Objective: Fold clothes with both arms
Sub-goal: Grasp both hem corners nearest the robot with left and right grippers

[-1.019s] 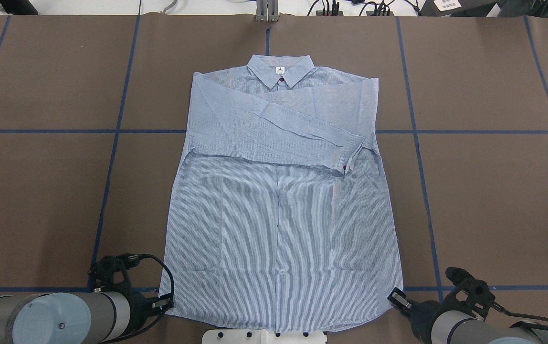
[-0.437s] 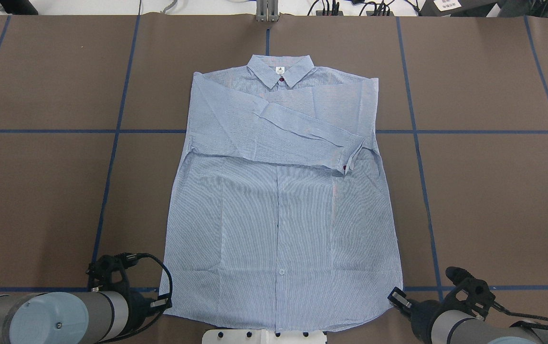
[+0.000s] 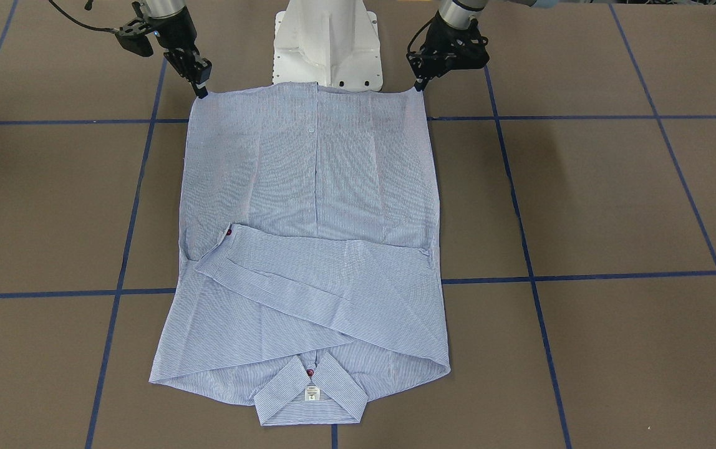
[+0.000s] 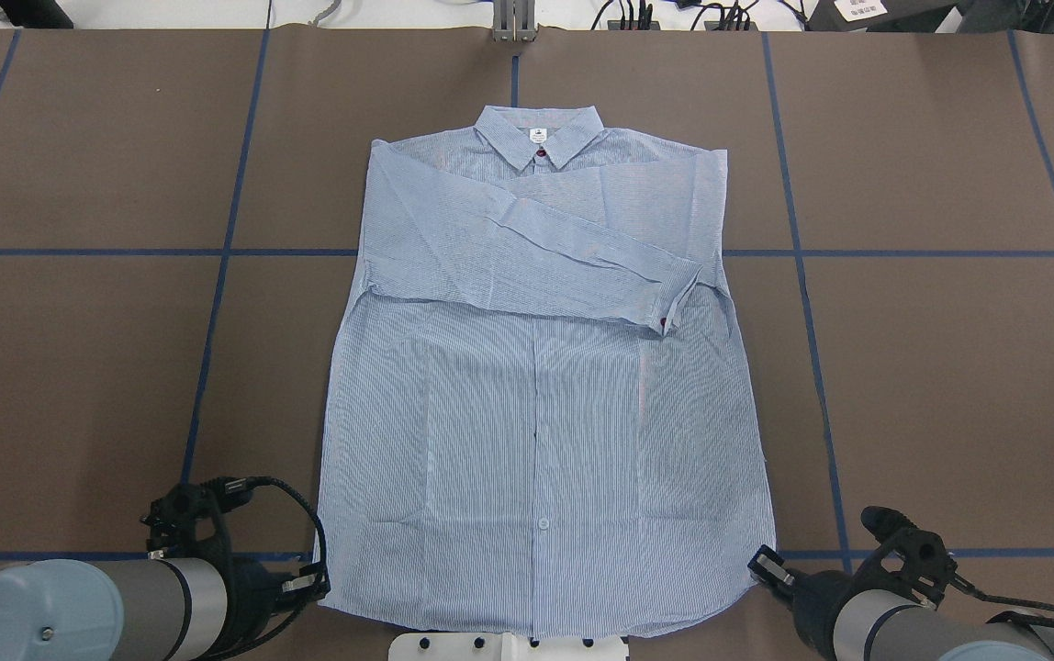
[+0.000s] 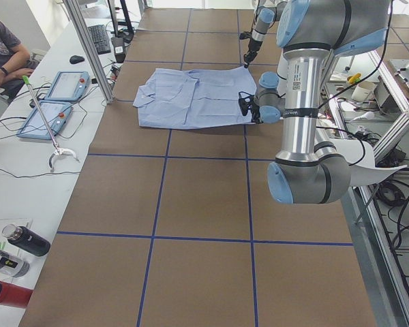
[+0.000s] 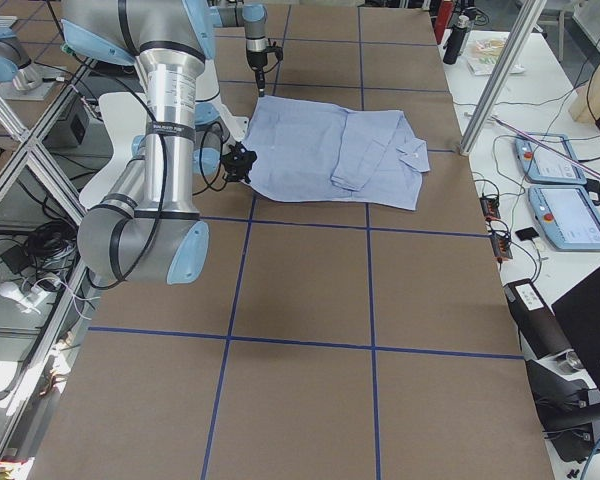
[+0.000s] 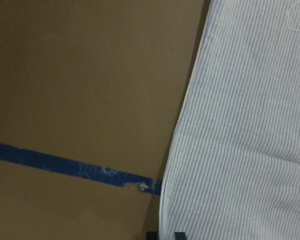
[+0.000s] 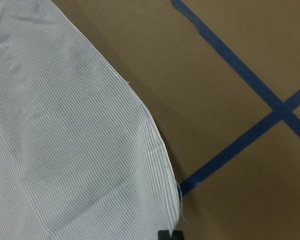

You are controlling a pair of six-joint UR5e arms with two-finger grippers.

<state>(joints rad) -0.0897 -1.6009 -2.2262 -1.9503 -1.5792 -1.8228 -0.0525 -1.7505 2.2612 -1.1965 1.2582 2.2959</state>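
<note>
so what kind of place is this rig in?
Looks like a robotics lab cell: brown-covered table gridded with blue tape, control tablets on a side bench, a person seated alongside.

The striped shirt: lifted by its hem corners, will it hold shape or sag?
Probably floppy: the shirt lies flat, thin, softly creased. It would likely sag between left gripper and right gripper. The folded sleeve may slip.
</note>
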